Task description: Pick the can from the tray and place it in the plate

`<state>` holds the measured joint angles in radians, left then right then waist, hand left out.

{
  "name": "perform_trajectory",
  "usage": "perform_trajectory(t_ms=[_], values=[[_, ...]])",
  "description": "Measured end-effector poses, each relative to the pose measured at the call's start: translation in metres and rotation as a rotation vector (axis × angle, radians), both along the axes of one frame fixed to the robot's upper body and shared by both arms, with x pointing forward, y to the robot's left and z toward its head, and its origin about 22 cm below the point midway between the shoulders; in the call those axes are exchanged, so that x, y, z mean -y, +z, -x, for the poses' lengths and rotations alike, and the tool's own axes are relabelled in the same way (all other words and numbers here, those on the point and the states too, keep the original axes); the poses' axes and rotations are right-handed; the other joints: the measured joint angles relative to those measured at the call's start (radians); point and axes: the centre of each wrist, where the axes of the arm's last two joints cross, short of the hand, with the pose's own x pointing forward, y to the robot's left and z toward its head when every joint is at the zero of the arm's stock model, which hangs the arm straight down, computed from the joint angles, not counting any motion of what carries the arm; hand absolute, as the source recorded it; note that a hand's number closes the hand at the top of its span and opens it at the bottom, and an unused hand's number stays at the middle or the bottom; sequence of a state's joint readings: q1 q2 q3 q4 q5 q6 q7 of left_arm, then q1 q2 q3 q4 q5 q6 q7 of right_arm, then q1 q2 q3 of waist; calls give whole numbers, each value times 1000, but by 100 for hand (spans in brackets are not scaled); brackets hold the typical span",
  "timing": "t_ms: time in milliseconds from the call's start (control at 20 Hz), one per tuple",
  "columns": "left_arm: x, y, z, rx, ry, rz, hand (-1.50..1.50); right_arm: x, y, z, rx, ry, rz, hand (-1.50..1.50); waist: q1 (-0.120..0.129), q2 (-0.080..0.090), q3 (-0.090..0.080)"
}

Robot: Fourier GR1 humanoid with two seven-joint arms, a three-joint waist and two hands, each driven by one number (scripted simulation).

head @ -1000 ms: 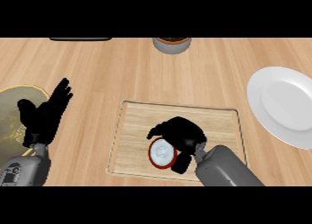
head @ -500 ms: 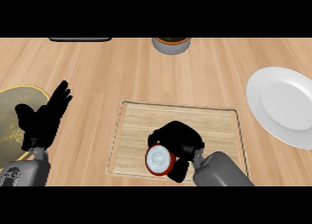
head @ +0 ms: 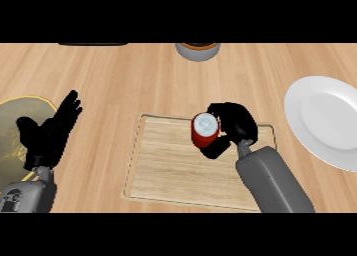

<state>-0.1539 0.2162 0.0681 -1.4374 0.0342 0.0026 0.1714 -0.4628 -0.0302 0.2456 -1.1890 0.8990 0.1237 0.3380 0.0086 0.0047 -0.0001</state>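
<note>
Now the right robot hand (head: 236,122), curled round the can (head: 205,131), has lifted it above the tray (head: 166,170).

- can (head: 204,131): red w/ pale top, tilted, over tray's upper part
- tray (head: 166,170): flat wooden, on bench
- plate (head: 336,120): white, round, right of tray

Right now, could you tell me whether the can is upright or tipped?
Roughly upright: the can shows its white top, red side below, in the right hand.
</note>
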Motion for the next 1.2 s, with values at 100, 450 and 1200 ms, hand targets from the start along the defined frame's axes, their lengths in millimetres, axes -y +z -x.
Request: perform_trajectory(t_ms=[100,450,1200], values=[[-2,-1,2,-2,3,6,0,4,9,-6,100,-88,15,150,0,-2,0],[-4,1,-4,-7,21,5,0,23,50,-18,500,-367,80,150,-16,-7,0],[3,-4,-3,-9,15,4,0,141,65,-10,640,-780,-14,150,-11,-5,0]])
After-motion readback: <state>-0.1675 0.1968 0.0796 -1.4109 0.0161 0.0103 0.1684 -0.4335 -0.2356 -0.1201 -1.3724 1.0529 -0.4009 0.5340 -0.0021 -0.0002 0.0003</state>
